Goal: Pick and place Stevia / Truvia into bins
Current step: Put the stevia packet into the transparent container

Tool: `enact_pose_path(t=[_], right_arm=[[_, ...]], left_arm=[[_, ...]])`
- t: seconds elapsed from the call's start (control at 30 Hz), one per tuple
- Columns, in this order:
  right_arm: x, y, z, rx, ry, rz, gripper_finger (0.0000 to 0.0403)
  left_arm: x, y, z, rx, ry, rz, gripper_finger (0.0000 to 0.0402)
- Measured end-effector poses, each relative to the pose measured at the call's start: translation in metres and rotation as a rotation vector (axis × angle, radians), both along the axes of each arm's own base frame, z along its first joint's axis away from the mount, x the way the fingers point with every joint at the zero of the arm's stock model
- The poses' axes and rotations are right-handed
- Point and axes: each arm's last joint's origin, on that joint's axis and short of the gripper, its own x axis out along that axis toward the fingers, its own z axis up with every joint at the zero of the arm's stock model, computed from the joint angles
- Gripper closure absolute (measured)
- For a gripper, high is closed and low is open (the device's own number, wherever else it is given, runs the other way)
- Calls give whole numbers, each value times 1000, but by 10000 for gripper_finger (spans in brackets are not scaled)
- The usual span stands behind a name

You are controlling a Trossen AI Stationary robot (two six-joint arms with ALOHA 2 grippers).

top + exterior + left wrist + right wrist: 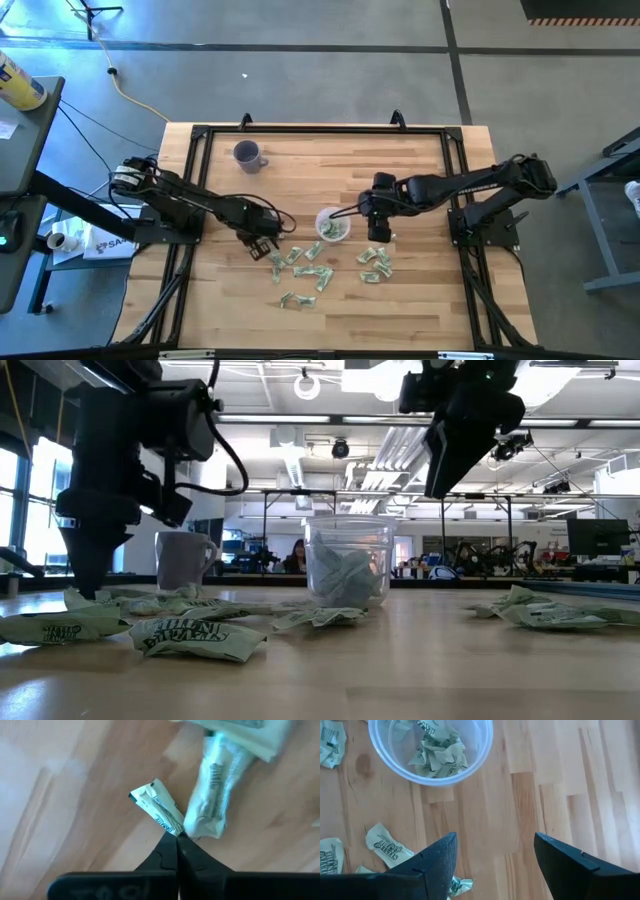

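Several pale green and white Stevia sachets [300,265] lie flat on the wooden table, in front of and beside the clear cup [333,225]. The cup stands upright with several crumpled sachets [439,751] inside. My left gripper [262,247] points straight down at the left edge of the sachet heap and is shut on one sachet [157,807]. My right gripper [495,840] hangs open above the table just right of the cup, with nothing between its fingers. My left gripper pinches one end of the sachet [171,827] between its two fingertips, coming from above and pointing down. The rest of the sachet lies on the table. A second sachet [212,795] lies right beside the fingertips; whether they touch it, I cannot tell.
A purple mug [247,155] stands at the far left of the table. More sachets lie right of the cup [375,265] and near the front [298,298]. A black frame [320,130] runs around the tabletop.
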Motion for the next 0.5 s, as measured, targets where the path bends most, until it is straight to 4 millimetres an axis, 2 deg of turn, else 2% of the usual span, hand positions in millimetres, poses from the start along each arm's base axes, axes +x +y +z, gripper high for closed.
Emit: enact_pose_path(t=[0.1,0.17,0.27,0.4,0.5], right_arm=[[0,1,2,-32,-10,15,148],[-2,3,7,-46,-40,32,148],[-5,5,15,-52,-76,52,148],[-15,11,26,-73,-99,78,148],[-25,18,33,-93,-109,93,148]], left_arm=[[-7,-4,15,23,22,49,372],[0,-10,38,-3,-83,97,367],[5,-18,70,8,-189,145,380],[28,-26,114,11,-467,161,380],[48,-26,133,22,-634,157,376]])
